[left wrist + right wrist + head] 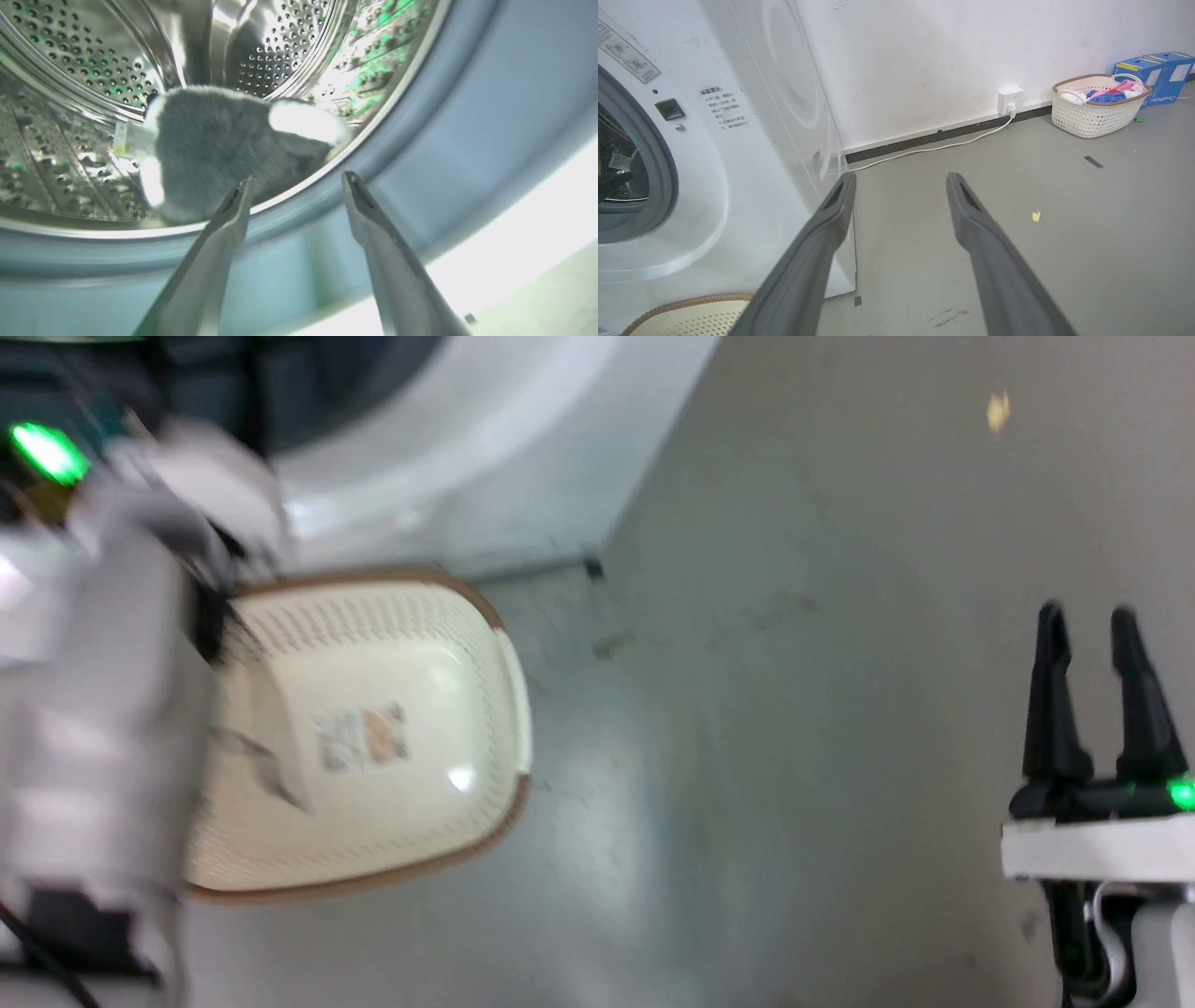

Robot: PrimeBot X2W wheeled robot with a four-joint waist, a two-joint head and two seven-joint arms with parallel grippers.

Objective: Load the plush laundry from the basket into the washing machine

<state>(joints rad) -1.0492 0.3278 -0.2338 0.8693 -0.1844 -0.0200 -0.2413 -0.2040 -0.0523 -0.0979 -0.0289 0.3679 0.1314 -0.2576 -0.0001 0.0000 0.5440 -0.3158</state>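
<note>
Inside the washing machine [467, 116] drum lies the plush laundry [224, 149].

The plush laundry [224, 149] blocked the centre of the drum [70, 56], the basket [373, 728] crowded the washing machine [523, 476] at frame left, and open floor [794, 709] spread rightward.

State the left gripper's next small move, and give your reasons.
Probably draw the left gripper back from the washing machine: the plush toy already lies in the drum, the gripper is open with nothing between its fingers, and the basket looks empty.
</note>
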